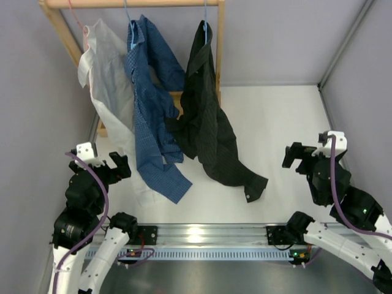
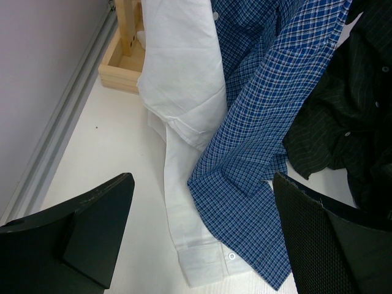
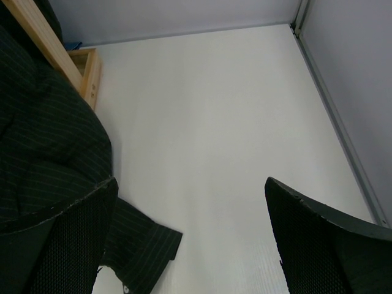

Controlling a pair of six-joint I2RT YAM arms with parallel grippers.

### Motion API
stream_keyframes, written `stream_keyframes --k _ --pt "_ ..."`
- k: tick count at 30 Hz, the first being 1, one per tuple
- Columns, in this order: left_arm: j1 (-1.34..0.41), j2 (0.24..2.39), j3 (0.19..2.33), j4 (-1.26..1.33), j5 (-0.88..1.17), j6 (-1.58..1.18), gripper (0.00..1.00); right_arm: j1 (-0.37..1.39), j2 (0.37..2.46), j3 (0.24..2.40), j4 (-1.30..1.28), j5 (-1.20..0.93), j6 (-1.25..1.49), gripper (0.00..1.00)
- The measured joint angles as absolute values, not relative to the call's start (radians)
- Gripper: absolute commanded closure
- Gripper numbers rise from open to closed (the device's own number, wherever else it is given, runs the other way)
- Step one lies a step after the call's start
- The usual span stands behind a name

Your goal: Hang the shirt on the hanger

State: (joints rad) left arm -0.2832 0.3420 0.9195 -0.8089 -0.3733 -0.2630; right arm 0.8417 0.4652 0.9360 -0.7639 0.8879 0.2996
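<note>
- The shirt (image 1: 207, 116) is hanging bunched on the hanger (image 1: 204, 17), so tugging its sleeve could be pulling it off.
- It is hanging by the far edge of the surface (image 1: 282, 122).
- The left pincer (image 1: 116, 166) and right pincer (image 1: 297, 158) are both gaping wide, holding nothing, well apart from it.

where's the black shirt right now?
Top view: black shirt hangs at the right end of the wooden rack, right of the blue checked shirt, cuff trailing on the table.
</note>
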Motion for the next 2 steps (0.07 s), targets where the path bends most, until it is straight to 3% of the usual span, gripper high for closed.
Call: stream_keyframes --k 2 --pt "-0.283 0.342 0.92 -0.809 -0.373 -0.263 0.02 0.842 0.465 0.934 -0.762 0.888 0.299 0.01"
